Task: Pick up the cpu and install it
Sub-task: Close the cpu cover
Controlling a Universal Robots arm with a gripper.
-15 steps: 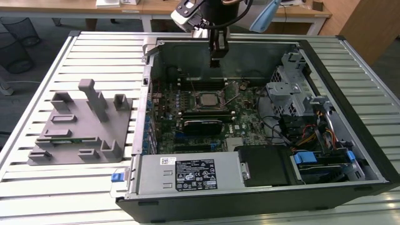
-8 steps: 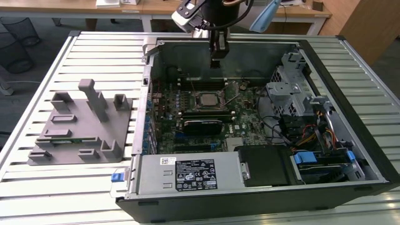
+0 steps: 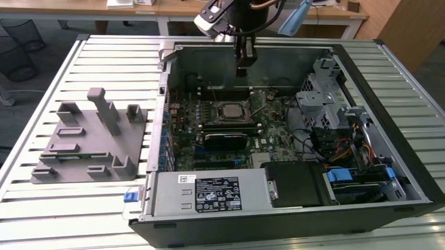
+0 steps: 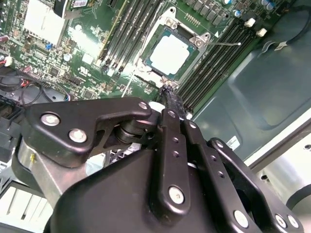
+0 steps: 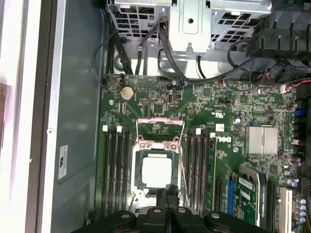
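Gripper (image 3: pixel 241 70) hangs over the open computer case (image 3: pixel 361 83), above the motherboard (image 3: pixel 274 117) and toward the case's rear wall. Fingers are pressed together with nothing between them. This reads most clearly in the second wrist view (image 4: pixel 170 94), where the 2 black tips meet at 1 point; the first wrist view (image 5: pixel 167 194) shows them side by side with just a thin seam.

The cpu (image 3: pixel 232 110) is not in the gripper. It lies flat in the socket (image 3: pixel 232 119) near the middle of the board, pale metal top facing up, square to the socket in both wrist views (image 4: pixel 169 53) (image 5: pixel 156 172). The gripper is apart from it. In the wrist views the tips sit just off 1 edge of the socket, though how high above the board they are is hard to judge.

The metal retention frame (image 5: pixel 160 127) looks swung open, lying off the chip on the board side of the socket. The thin lever (image 5: pixel 181 162) runs alongside the socket, unlatched as far as I can tell. Memory slots (image 5: pixel 115 170) flank the socket on both sides.

Elsewhere in the case are a silver power supply (image 3: pixel 208 192) at the near edge and a grey drive cage (image 3: pixel 320 99) toward the exterior view's right. The case rests on a slatted table (image 3: pixel 83 208). A grey moulded fixture (image 3: pixel 87 140) stands on the table at the exterior view's left, well apart from the gripper.
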